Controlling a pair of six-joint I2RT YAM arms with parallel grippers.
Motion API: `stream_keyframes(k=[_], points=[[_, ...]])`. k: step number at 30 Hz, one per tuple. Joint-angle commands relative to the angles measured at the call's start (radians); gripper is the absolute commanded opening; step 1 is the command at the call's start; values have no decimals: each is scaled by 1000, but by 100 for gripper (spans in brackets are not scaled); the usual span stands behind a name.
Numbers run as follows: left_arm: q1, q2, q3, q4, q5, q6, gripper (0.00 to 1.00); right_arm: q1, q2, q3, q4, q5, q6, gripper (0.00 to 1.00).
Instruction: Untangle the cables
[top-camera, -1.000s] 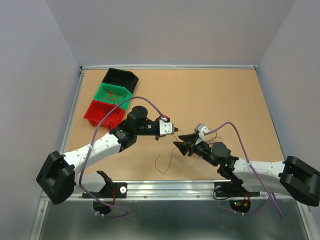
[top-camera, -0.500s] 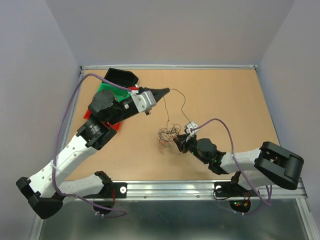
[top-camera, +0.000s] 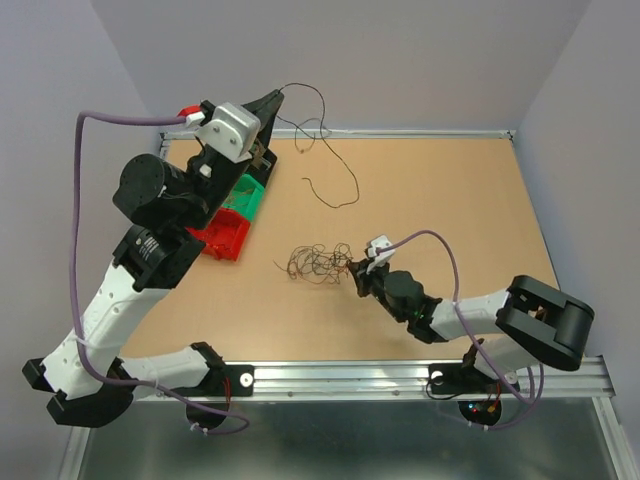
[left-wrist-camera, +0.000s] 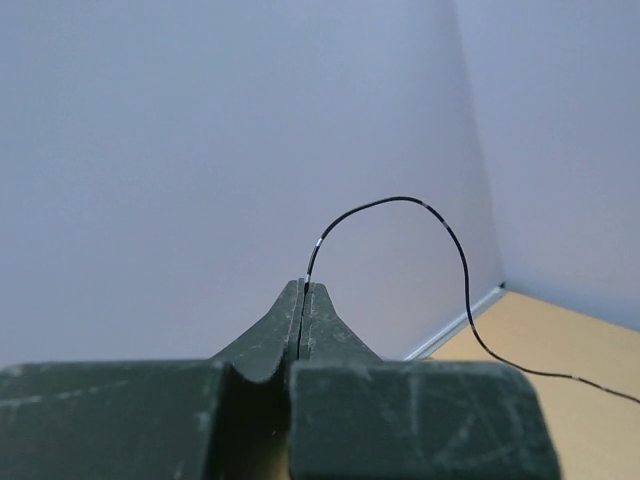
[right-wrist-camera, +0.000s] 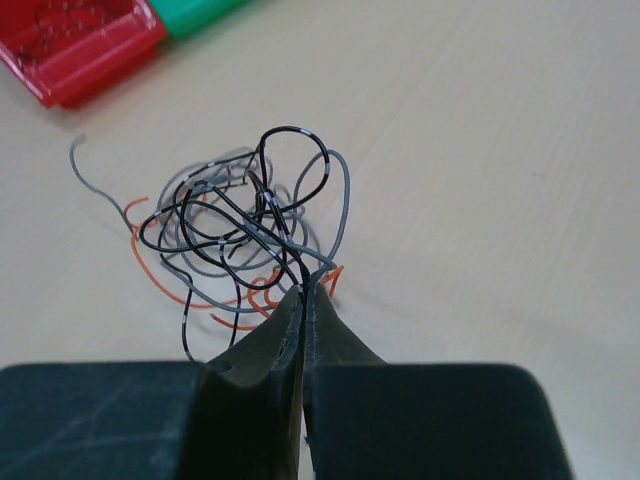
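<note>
Wire is light and springy: your left tool (left-wrist-camera: 303, 288) clamps a black strand (left-wrist-camera: 395, 198) partway along, your right tool (top-camera: 352, 273) the tangle (top-camera: 315, 262) at 3 o'clock.

We see the left arm's black two-finger gripper (top-camera: 277, 94) gone from mid-table to high over the far left corner of the tan wooden table (top-camera: 450, 190), pinched on one thin black wire (left-wrist-camera: 400, 198) that now trails free. The right arm's black gripper (top-camera: 352, 270) has dropped leftward, clamped on the edge of the tangle of thin black, grey and orange wires (top-camera: 315, 262), now spread on the tabletop.
</note>
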Motion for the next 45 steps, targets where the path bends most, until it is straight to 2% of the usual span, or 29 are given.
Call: stream_keyframes(k=[1, 6, 9, 12, 16, 19, 20, 22, 30, 32, 39, 43, 45], points=[[0, 2, 22, 83, -217, -3, 0, -11, -139, -75, 69, 178, 47, 0], [0, -18, -56, 56, -272, 51, 0, -13, -352, -210, 69, 220, 51, 0], [3, -61, -185, 92, -306, 107, 0, -11, -524, -273, 46, 208, 33, 0], [26, -119, -340, 149, -315, 123, 0, -13, -607, -288, -27, 215, 34, 1], [95, -161, -478, 192, -320, 98, 0, -11, -702, -297, -99, 227, 36, 1], [214, -179, -555, 210, -303, 30, 0, -13, -748, -305, -129, 231, 37, 0], [298, -194, -586, 204, -239, 13, 0, -11, -767, -308, -133, 232, 37, 1], [398, -219, -651, 207, -132, -17, 0, -13, -783, -310, -146, 230, 40, 1], [596, -269, -845, 246, 113, -12, 0, -13, -785, -305, -156, 211, 47, 0], [639, -260, -886, 267, 119, -9, 0, -11, -779, -302, -158, 206, 48, 1], [814, -188, -931, 298, 280, -23, 0, -11, -765, -297, -158, 197, 53, 0], [899, -161, -949, 322, 357, 11, 0, -13, -770, -297, -158, 185, 56, 1], [958, -136, -946, 298, 439, 37, 0, -13, -773, -299, -158, 181, 57, 1]])
